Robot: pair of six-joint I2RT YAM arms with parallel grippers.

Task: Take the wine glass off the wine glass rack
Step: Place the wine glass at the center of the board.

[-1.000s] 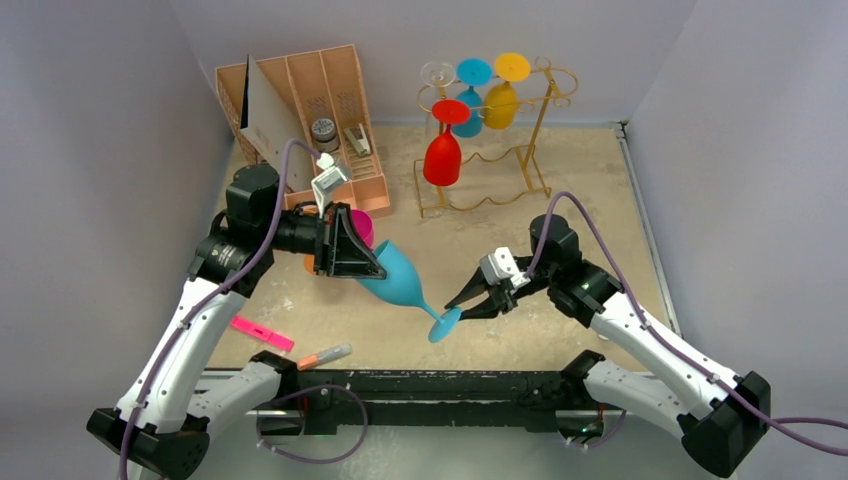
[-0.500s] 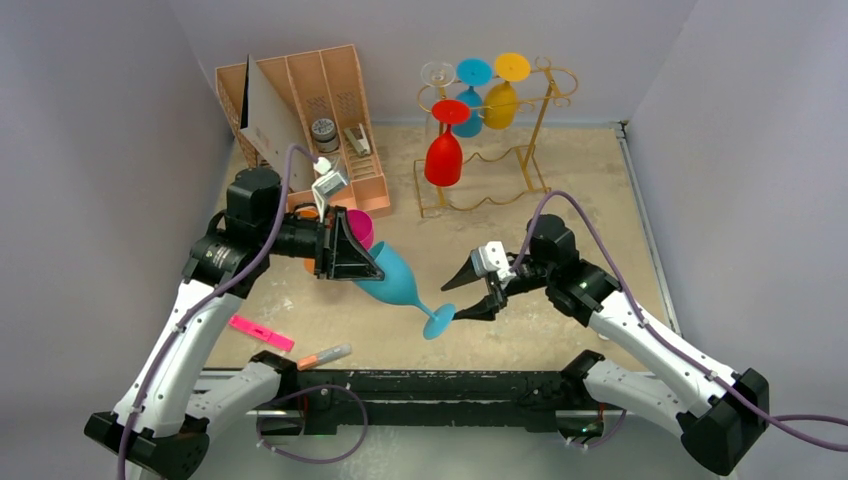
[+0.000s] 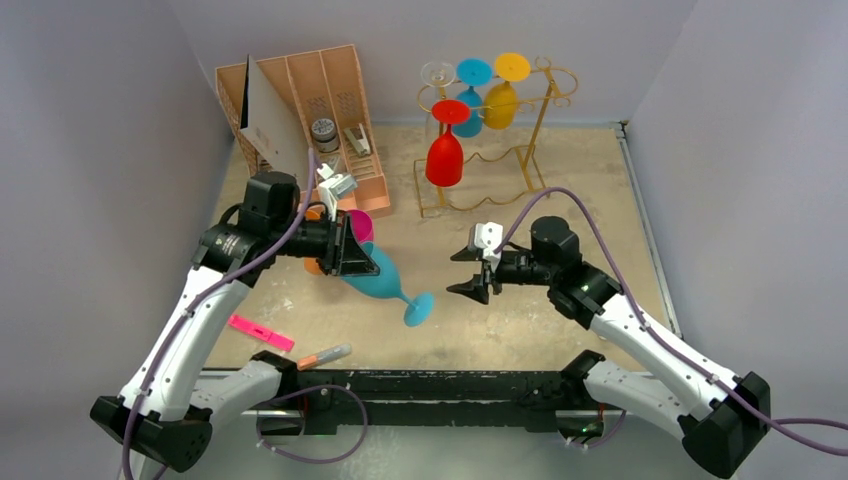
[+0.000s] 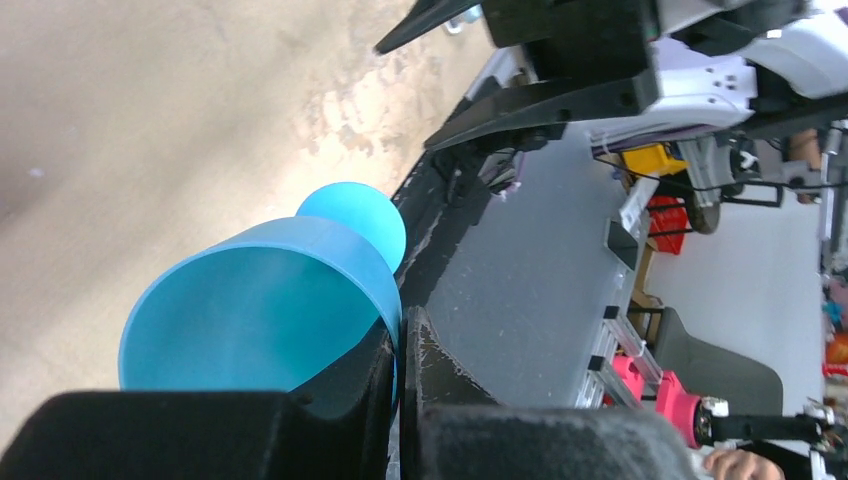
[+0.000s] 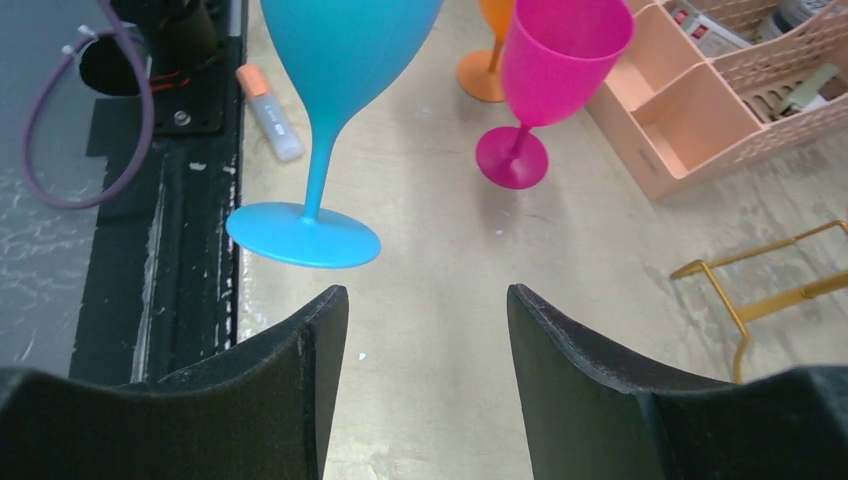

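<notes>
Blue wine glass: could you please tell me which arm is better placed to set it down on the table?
Left. The left gripper is shut on the bowl of the blue wine glass, holding it tilted. The right gripper is open, apart from it and holding nothing.

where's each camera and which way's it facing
Top external: above, behind the robot, looking down on the table; left arm and right arm show.
Left wrist: faces the table's near edge; left gripper clamps the blue glass.
Right wrist: faces leftwards over the table; open right gripper shows.
All three share the blue glass.
</notes>
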